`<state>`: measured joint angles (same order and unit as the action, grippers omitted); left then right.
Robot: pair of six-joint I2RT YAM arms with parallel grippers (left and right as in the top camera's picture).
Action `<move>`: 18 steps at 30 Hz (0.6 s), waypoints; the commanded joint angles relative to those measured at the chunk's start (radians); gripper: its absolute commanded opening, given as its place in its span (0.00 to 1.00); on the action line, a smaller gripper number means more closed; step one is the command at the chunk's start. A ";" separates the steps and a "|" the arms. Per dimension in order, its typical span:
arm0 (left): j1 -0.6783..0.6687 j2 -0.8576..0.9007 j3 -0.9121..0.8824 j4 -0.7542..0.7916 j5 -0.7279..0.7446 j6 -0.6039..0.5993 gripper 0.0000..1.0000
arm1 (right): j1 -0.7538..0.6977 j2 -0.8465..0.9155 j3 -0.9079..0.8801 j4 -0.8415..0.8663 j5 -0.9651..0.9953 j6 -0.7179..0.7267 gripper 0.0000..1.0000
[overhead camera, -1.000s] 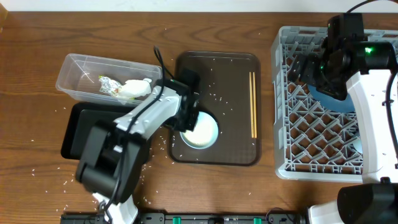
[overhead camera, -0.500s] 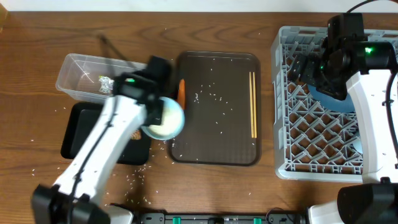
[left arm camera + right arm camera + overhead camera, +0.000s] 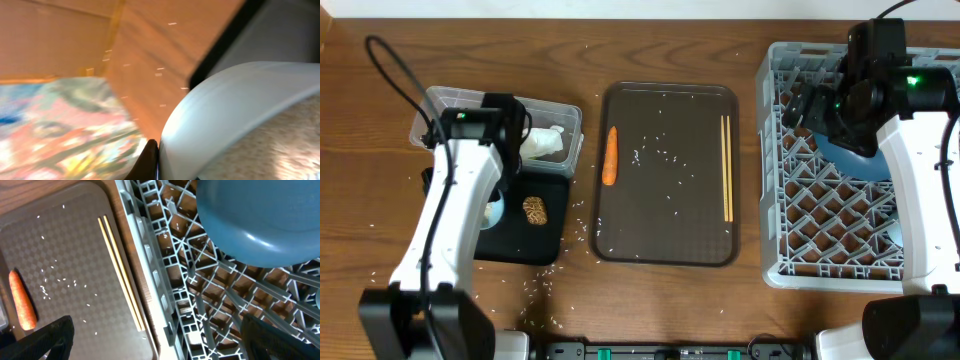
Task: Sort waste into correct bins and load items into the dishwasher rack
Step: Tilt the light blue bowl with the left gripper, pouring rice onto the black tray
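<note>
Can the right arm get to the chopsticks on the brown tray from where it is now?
Probably yes. The chopsticks lie bare on the tray, beside the rack; the right gripper hangs over it, jaws open and empty.

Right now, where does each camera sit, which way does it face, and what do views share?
Overhead: above the table, facing down; left arm, right arm show.
Left wrist: close against the white bowl, blurred; one fingertip shows.
Right wrist: above the rack, facing down; both fingertips show.
Shared: overhead and right wrist show chopsticks, carrot.
</note>
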<state>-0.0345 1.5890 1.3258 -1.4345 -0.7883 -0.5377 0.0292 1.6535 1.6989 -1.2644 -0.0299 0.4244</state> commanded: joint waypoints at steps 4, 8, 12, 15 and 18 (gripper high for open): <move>-0.002 0.121 -0.057 -0.011 -0.172 -0.138 0.06 | -0.003 0.002 0.001 0.013 -0.005 -0.014 0.99; -0.006 0.228 -0.072 -0.015 -0.250 -0.126 0.06 | -0.003 0.002 0.001 0.013 -0.005 -0.014 0.99; -0.031 0.277 -0.072 -0.028 -0.316 -0.126 0.06 | -0.003 0.002 0.001 0.024 -0.005 -0.014 0.99; -0.031 0.287 -0.072 0.013 -0.381 -0.122 0.06 | -0.003 0.002 0.001 0.031 -0.005 -0.015 0.99; -0.034 0.287 -0.072 0.041 -0.380 -0.044 0.07 | -0.003 0.002 0.001 0.030 -0.005 -0.015 0.99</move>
<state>-0.0666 1.8740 1.2518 -1.3975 -1.0946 -0.6235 0.0292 1.6535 1.6989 -1.2366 -0.0303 0.4244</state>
